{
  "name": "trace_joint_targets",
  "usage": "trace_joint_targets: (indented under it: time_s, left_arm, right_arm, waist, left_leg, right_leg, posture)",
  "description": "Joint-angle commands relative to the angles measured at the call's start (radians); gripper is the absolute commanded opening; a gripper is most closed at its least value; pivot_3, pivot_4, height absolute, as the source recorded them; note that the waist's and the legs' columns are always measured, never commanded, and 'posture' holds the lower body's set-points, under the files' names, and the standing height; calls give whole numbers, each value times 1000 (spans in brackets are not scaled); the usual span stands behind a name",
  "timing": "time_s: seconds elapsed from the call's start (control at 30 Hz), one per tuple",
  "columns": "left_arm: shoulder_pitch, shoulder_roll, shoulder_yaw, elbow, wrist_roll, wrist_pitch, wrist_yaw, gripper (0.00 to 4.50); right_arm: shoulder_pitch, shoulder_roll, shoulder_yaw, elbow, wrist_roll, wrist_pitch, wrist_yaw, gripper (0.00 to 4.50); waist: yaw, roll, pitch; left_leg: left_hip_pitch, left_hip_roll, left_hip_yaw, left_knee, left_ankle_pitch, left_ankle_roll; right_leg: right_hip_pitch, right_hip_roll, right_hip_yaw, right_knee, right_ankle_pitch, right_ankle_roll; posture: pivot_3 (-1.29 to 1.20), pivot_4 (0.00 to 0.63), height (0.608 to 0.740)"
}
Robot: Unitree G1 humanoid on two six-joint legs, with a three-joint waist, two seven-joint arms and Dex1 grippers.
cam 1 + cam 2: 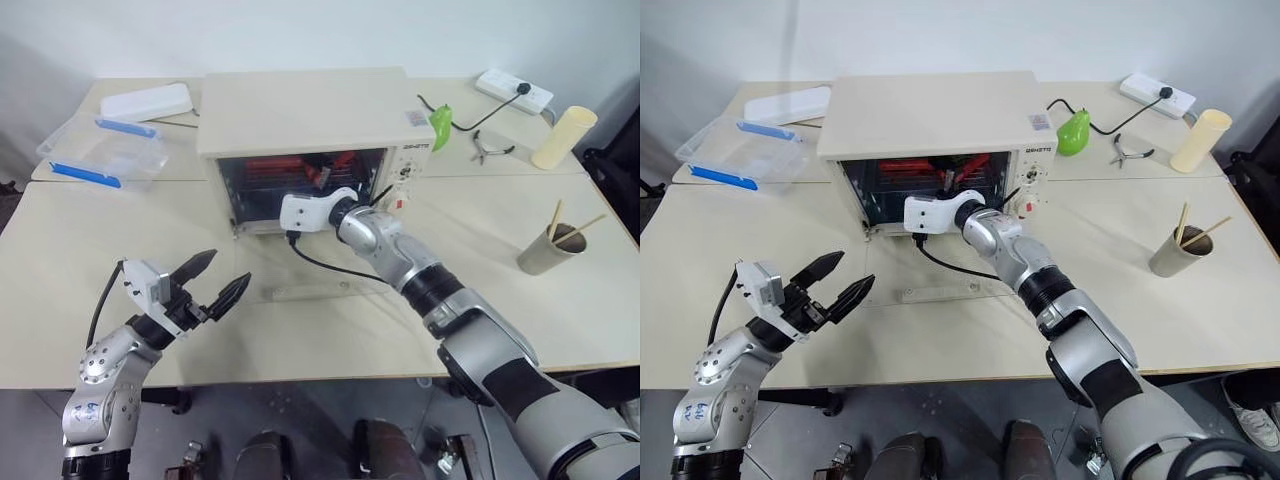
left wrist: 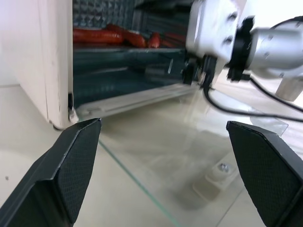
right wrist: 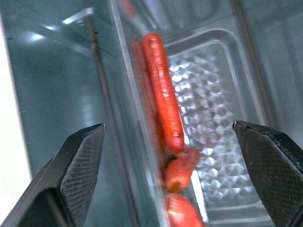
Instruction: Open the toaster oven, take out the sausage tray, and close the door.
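The cream-white toaster oven (image 1: 300,110) stands at the back middle of the table. Its glass door (image 1: 270,268) lies folded down flat on the table, the bar handle (image 1: 940,293) toward me. Inside sits the sausage tray (image 3: 213,61), silver, with red sausages (image 3: 163,99) along one side. My right gripper (image 3: 169,126) reaches into the oven mouth, open, its fingers on either side of the sausages and touching nothing. Left of the door and nearer to me, my left gripper (image 1: 230,266) hovers above the table, open and empty.
A clear plastic box with blue clips (image 1: 105,150) and a white slab (image 1: 148,102) lie at the back left. Right of the oven are a green pear-shaped thing (image 1: 440,128), pliers (image 1: 490,150), a power strip (image 1: 513,90), a cream cylinder (image 1: 563,137) and a cup with chopsticks (image 1: 548,250).
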Motion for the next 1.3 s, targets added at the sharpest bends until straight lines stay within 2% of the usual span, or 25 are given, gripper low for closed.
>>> trace_joint_targets:
  time_s: [0.03,0.07,0.3,0.47,0.97,1.17,1.3]
  left_arm:
    - [-4,9,8,-25,-4,-14,6,4500]
    - [-8,10,8,-23,-3,-14,7,4500]
    - [-31,12,4,-11,-5,-12,7,4500]
    - [-139,-12,-12,32,-11,-26,16,4500]
    - [-308,18,74,118,-127,14,16,4500]
    - [-366,55,81,194,-121,17,-13,4500]
    - [-383,58,83,211,-121,20,-19,4500]
  right_arm:
    - [-63,31,21,45,-36,-20,-65,4119]
    - [-74,34,20,68,-36,-18,-64,3960]
    - [-137,55,26,180,-42,-50,-78,1564]
    - [-145,61,24,177,-34,-75,-67,13]
    - [-175,4,20,146,-52,-154,-96,13]
    - [-163,-37,7,12,-44,-215,-24,13]
    - [-86,-80,-11,-166,-21,-210,77,13]
  waist:
    - [-5,0,0]
    - [-6,0,0]
    - [-13,0,0]
    - [-18,0,0]
    - [-21,-1,0]
    - [-21,-1,1]
    - [-25,-1,1]
  left_leg:
    - [0,0,0,0,0,0]
    - [0,0,0,0,0,0]
    - [0,1,0,0,0,0]
    - [-1,0,-1,0,0,0]
    - [-2,0,-3,0,0,0]
    - [-6,-1,-5,0,0,0]
    - [-12,-2,-7,-1,0,0]
  right_leg:
    - [0,0,0,0,0,0]
    - [0,0,0,0,0,0]
    - [0,0,0,0,0,0]
    - [0,0,0,0,0,0]
    - [0,0,0,0,0,0]
    - [-3,0,-1,0,0,0]
    - [-9,1,-5,0,0,1]
  posture:
    - [0,150,740]
    - [0,150,740]
    - [0,150,740]
    - [0,150,740]
    - [0,150,740]
    - [0,150,740]
    - [0,150,740]
